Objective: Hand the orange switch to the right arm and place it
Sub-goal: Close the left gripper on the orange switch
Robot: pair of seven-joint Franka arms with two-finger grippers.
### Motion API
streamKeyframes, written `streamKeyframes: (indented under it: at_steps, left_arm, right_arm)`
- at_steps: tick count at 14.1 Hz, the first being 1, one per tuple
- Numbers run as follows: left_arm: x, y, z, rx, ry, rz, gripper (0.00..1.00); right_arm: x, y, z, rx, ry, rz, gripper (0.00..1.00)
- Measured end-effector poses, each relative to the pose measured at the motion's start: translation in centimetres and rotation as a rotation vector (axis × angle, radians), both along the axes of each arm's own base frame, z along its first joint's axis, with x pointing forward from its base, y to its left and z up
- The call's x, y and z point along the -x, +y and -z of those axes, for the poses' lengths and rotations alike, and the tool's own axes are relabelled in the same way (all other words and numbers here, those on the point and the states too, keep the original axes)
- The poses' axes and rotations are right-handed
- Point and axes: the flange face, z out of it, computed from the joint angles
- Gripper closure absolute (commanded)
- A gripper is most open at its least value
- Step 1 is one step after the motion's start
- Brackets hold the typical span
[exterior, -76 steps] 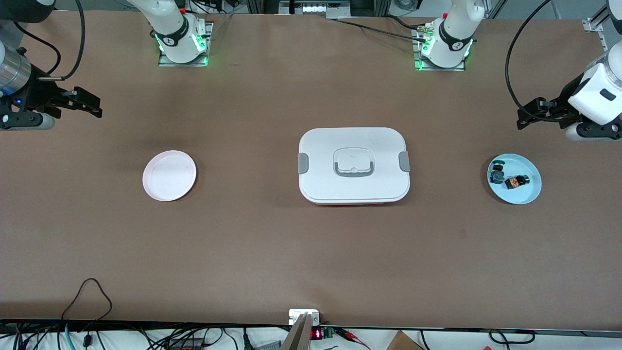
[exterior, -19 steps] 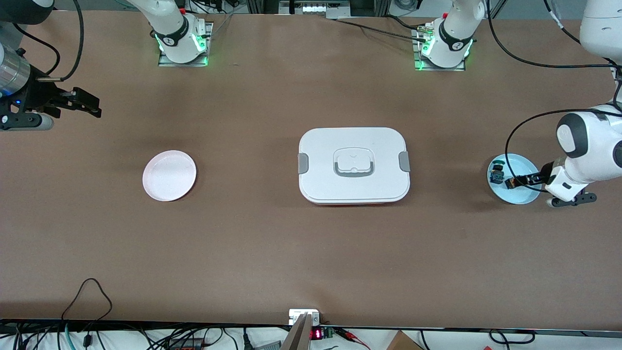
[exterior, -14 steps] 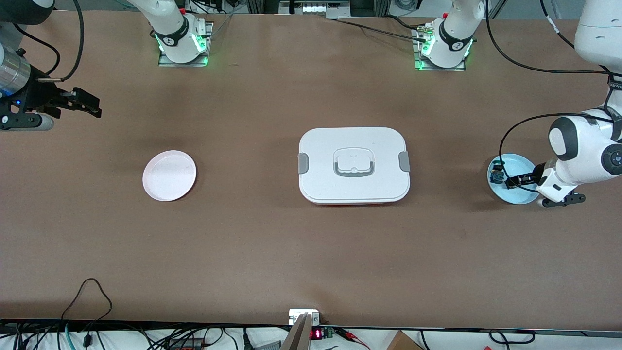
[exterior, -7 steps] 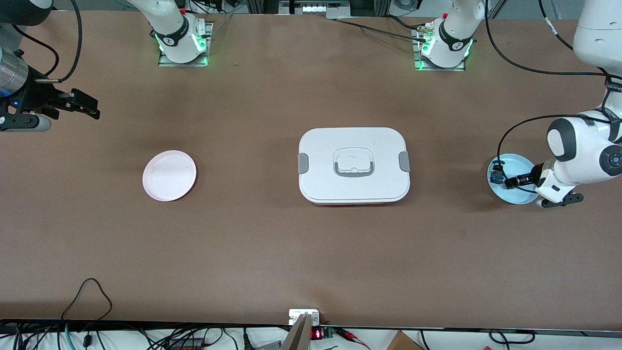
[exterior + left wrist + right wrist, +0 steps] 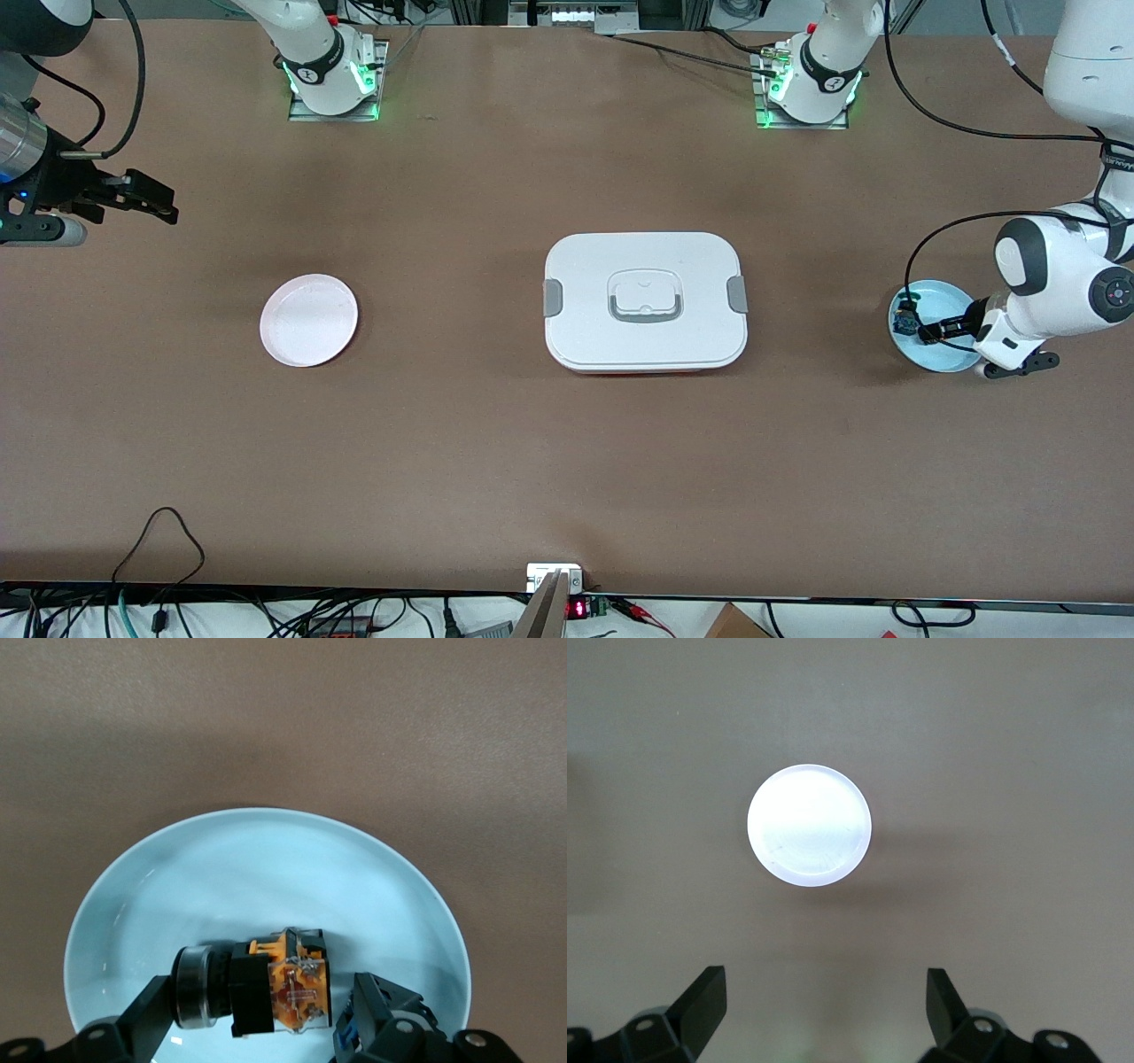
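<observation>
The orange switch lay on its side in the pale blue plate toward the left arm's end of the surface, its dark cap end pointing at one finger and its tan, orange-flecked body at the other. The left pincer had come down from its place a few seconds earlier, up over bare surface farther from the front camera than the plate. It now sat low inside the plate, with its jaws open on either side of the switch. One finger looked to be touching the cap. The other stood just clear of the body, so nothing was clamped yet. The small blue-and-green-topped switch lay just beside the switch on the same plate and looked untouched. That descent suggested the approach was finished and the pickup was about to begin. The next move probably called for a careful close along the switch's length, since so small a part could skid on the smooth plate. At the middle of the surface stood the closed white box. Toward the right arm's end lay the empty pink plate. The right pincer waited up over bare surface there, jaws wide apart and holding nothing, only slightly shifted from where it was before.
</observation>
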Motion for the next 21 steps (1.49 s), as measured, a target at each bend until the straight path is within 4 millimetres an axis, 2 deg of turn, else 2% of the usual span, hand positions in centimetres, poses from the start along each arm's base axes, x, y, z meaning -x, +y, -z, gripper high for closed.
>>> streamKeyframes:
  at_steps: [17, 19, 21]
  left_arm:
    - [-0.3, 0.9, -0.1, -0.005, -0.017, -0.012, 0.12]
    - [-0.1, 1.2, 0.4, -0.003, -0.009, -0.017, 0.16]
    - [0.0, 1.1, 0.9, 0.000, -0.001, -0.017, 0.29]
  right_arm:
    - [-0.2, 0.0, 0.1, 0.000, -0.013, 0.003, 0.00]
    - [-0.2, 0.0, 0.1, 0.000, -0.013, 0.004, 0.00]
    - [-0.2, 0.0, 0.1, 0.000, -0.012, 0.004, 0.00]
